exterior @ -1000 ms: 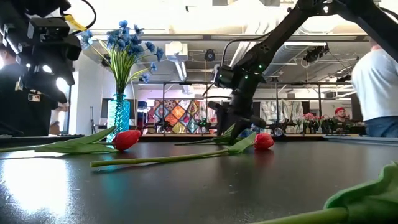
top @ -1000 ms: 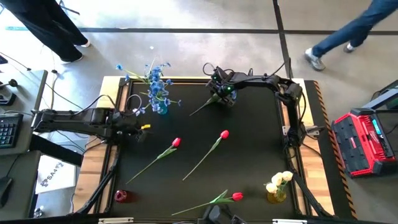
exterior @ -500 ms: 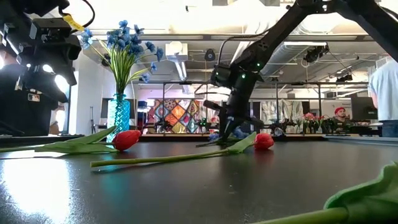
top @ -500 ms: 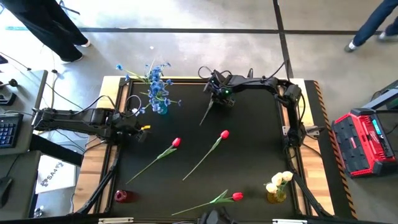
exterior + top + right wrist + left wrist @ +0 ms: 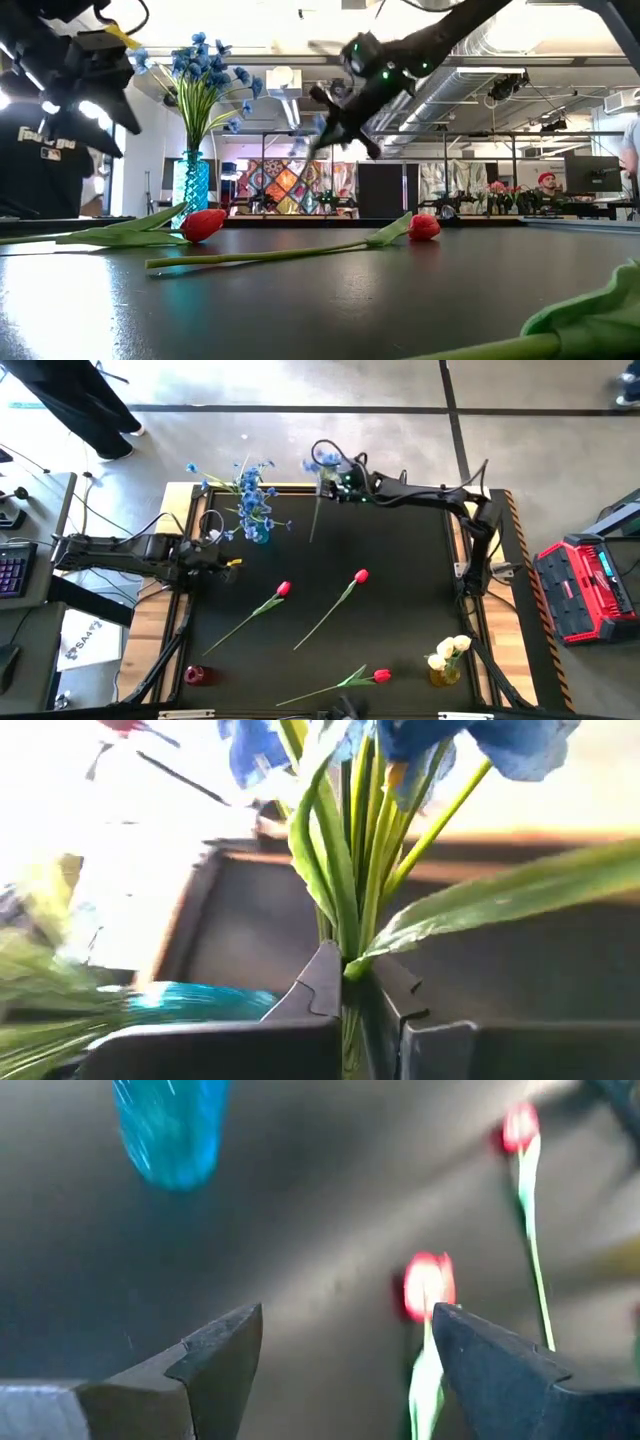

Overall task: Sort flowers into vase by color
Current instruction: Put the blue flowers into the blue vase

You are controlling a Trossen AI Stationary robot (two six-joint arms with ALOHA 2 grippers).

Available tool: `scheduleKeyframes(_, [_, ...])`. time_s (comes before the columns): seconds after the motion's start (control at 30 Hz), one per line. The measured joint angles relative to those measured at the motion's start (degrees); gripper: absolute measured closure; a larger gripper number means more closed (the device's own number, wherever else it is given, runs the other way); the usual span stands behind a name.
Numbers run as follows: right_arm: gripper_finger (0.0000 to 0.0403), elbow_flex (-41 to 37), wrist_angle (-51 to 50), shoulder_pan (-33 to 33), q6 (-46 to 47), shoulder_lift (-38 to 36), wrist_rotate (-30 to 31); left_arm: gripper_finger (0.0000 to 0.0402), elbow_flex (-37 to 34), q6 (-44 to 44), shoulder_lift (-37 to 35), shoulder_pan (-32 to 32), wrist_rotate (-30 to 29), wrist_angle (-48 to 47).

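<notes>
Three red tulips lie on the black table (image 5: 400, 610): one (image 5: 283, 589) left of centre in the high view, one (image 5: 360, 575) at centre, and one (image 5: 381, 676) near the bottom edge, each with its long green stem running down and to the left. One blue glass vase (image 5: 259, 532) stands at the upper left of the table and holds a bunch of blue sprays (image 5: 245, 485). One yellow vase (image 5: 444, 674) at the lower right holds a cluster of pale yellow tulips (image 5: 450, 650). One small red vase (image 5: 194, 676) sits at the lower left with nothing visible in it.

One further blue spray (image 5: 322, 458) is up off the table at the top centre of the high view, its stem hanging down toward the tabletop. The right gripper (image 5: 330, 480) is clamped tight around that stem; in the right wrist view the green stalks (image 5: 355, 850) are pinched between its fingers.

The left gripper (image 5: 222, 555) hovers at the left edge of the table, just below the blue vase, its fingers (image 5: 215, 1355) spread apart and holding nothing.
</notes>
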Motion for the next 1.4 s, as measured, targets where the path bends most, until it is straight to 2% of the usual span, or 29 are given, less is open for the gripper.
scheduleKeyframes(0.17, [0.0402, 0.0, 11.4, 1.7, -12.7, -1.9, -0.1, 0.0122, 0.0, 2.2, -0.6, 0.0, -9.4, 3.6])
scheduleKeyframes(0.33, [0.0402, 0.1, 19.3, 3.6, -21.1, -2.3, -4.1, 0.0122, -0.9, 8.0, -0.1, 0.0, -18.0, 6.4])
scheduleKeyframes(0.47, [0.0402, 0.1, 25.9, 5.2, -25.8, -2.3, -5.9, 0.0122, -3.2, 12.0, 0.0, 0.0, -22.5, 11.3])
scheduleKeyframes(0.67, [0.0403, 0.1, 35.0, 6.2, -33.0, -2.4, -6.6, 0.0122, -8.2, 20.1, 0.1, 0.0, -26.0, 22.6])
scheduleKeyframes(0.93, [0.0403, 0.1, 38.0, 5.9, -35.2, -2.4, -8.0, 0.0121, -13.6, 23.0, 0.3, 2.0, -35.9, 30.2])
scheduleKeyframes(1.03, [0.0403, 0.1, 38.3, 5.9, -36.8, -2.4, -10.5, 0.0121, -16.0, 26.7, 0.3, 3.7, -35.8, 35.9])
scheduleKeyframes(1.17, [0.0403, 0.1, 37.9, 5.4, -37.0, -2.4, -11.1, 0.0121, -19.6, 34.5, 0.4, 5.7, -31.0, 45.5])
scheduleKeyframes(1.23, [0.0403, 0.1, 38.2, 4.9, -37.6, -2.4, -11.5, 0.0121, -20.7, 37.2, 0.8, 6.8, -30.4, 48.6])
scheduleKeyframes(1.4, [0.0403, 0.1, 39.3, 3.6, -40.4, -2.4, -14.3, 0.0121, -22.7, 38.1, 1.0, 10.8, -29.9, 53.1])
